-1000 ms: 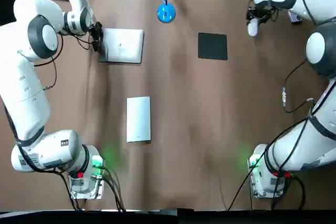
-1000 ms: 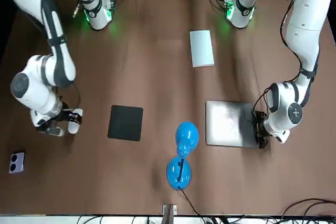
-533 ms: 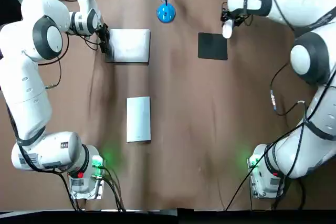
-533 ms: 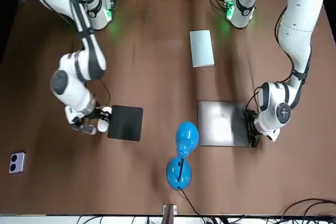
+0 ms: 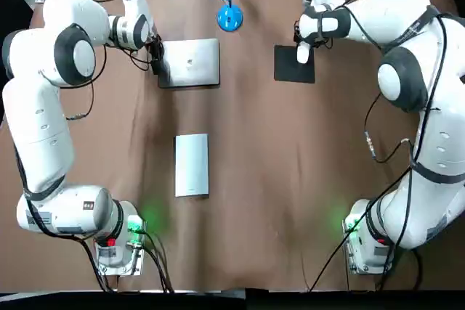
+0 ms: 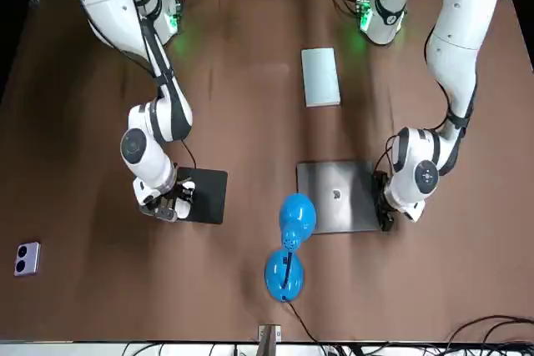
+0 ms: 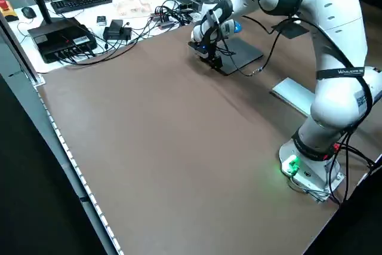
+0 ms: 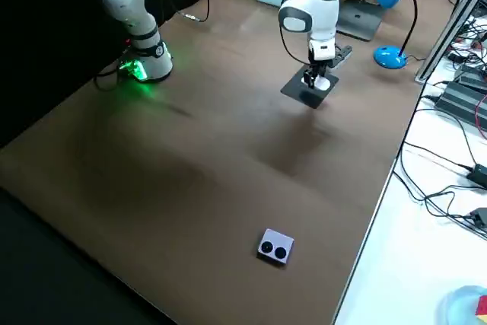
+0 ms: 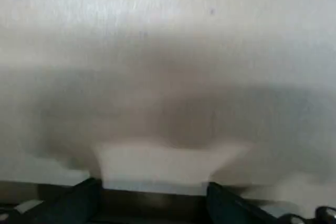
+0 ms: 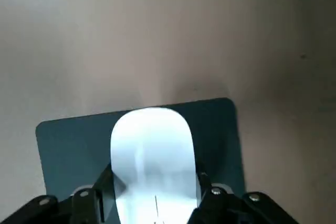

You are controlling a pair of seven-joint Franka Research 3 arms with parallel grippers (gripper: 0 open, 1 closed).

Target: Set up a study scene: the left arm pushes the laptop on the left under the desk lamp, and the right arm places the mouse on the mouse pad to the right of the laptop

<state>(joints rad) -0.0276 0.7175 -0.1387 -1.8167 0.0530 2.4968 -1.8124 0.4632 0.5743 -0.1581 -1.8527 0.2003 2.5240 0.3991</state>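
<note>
My right hand (image 5: 303,49) pinches the probably light, slick mouse (image 10: 152,150) by its sides, mouse pad (image 5: 290,69) just beneath. My left hand (image 5: 158,67), grip I cannot tell, abuts the laptop (image 5: 192,62).

Count on 1 table (image 5: 290,179): 2 arms and 6 loose things.

The 2 arms are the left arm (image 5: 43,107) and the right arm (image 5: 429,143). Each has 1 gripper, making 2: the left gripper (image 5: 158,63) and the right gripper (image 5: 303,47). 2 green lights glow at the bases, the left light (image 5: 134,224) and the right light (image 5: 354,223). The loose things are 1 laptop (image 5: 192,62), 1 lamp (image 5: 229,18), 1 mouse (image 10: 151,150), 1 pad (image 5: 290,69), 1 pale flat slab (image 5: 192,165) and 1 small grey box (image 8: 275,247) with 2 dark round spots.
</note>
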